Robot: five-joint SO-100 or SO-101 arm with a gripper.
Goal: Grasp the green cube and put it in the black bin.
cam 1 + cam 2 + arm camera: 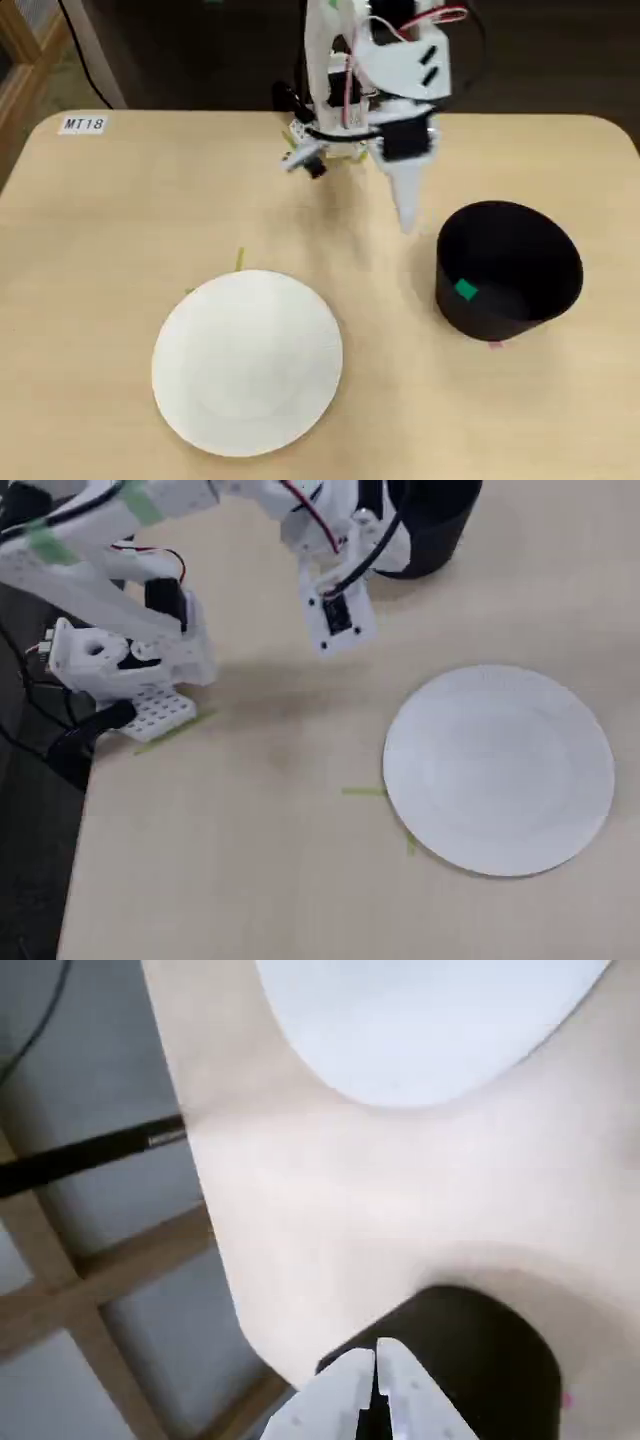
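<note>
The green cube (465,290) lies inside the black bin (520,262), against its left inner wall in a fixed view. My gripper (407,222) hangs above the table just left of the bin's rim and points down. In the wrist view the gripper (376,1348) has its two white fingers pressed together with nothing between them, and the bin (490,1345) sits right behind them. The cube does not show in the wrist view. In the other fixed view the bin (437,525) stands at the top edge, partly behind the arm.
A white plate (248,362) lies on the tan table in front of the arm; it also shows in the wrist view (430,1020) and the other fixed view (500,770). Thin green tape strips (239,259) (362,792) lie by its rim. The arm's base (125,665) stands at the table's edge.
</note>
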